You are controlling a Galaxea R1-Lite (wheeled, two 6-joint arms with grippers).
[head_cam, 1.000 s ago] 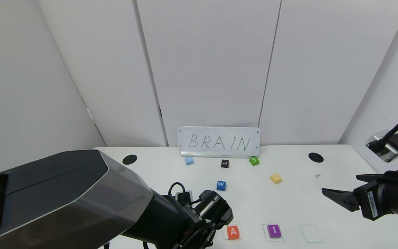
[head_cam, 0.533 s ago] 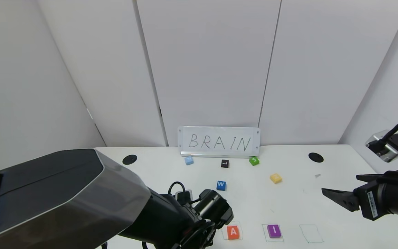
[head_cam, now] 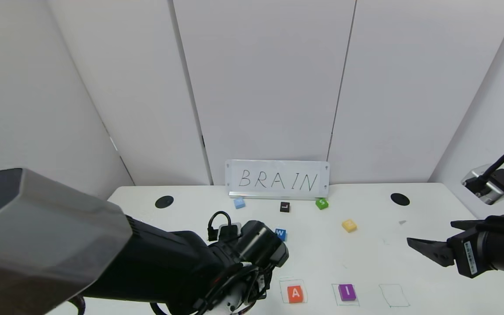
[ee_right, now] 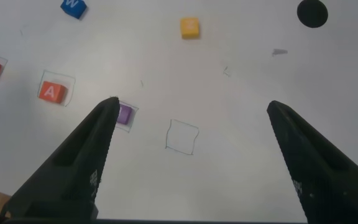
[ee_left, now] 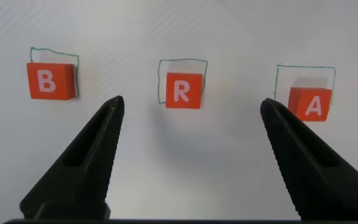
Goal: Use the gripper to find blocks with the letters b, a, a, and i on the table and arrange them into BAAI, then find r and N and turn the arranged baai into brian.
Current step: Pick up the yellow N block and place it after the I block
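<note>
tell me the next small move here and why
Probably lift the left gripper clear: it is open above the R block, which sits in its green square between B and A. The last square is bare and the yellow N lies loose, nearer the open right gripper.

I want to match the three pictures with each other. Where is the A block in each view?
Head view: the A lies low in the middle, left of the I.
Left wrist view: the A ends the row, next to the R.
Right wrist view: the A lies beside the I.
Shared landmark: the green square drawn around the A.
</note>
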